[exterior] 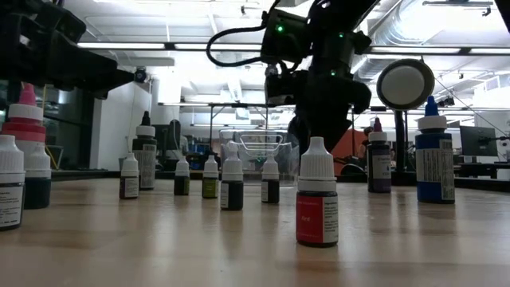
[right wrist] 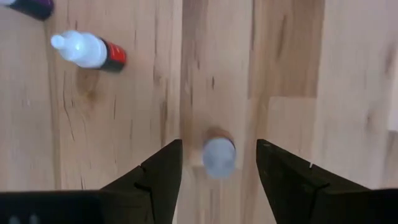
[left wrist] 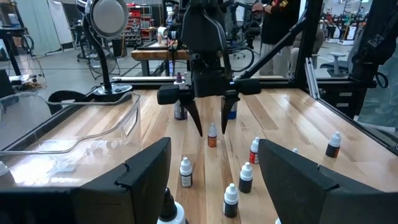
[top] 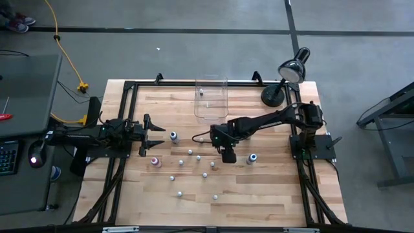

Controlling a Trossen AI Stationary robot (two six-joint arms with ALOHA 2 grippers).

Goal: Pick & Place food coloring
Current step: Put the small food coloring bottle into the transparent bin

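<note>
Bottles of food coloring (top: 190, 153) stand all over the wooden table (top: 259, 194). They are tiny, with white pointed caps and small round bodies. Some bodies are dark, one is red (exterior: 317, 218), one is pink (top: 154, 161), and one is blue. The table top is made of pale wood strips with brown lines, and it looks smooth. A black metal frame (top: 123, 123) runs around it.

The right gripper (left wrist: 211, 122) points straight down over the middle of the table. Its two dark fingers are spread apart, and one small bottle with an orange body (left wrist: 212, 136) stands just under them. From the right wrist, the white cap (right wrist: 219, 155) sits in the gap, and neither finger touches it. Other bottles stand near it on all sides.

The left gripper (top: 155, 134) waits at the left side of the table, above the wood. Its fingers are wide apart and hold nothing.

A clear plastic bin (top: 211, 100) with thin, see-through walls sits at the far edge. One bottle (top: 201, 92) is inside it. A black desk lamp (top: 284, 77) with a round shade stands beside the bin.
</note>
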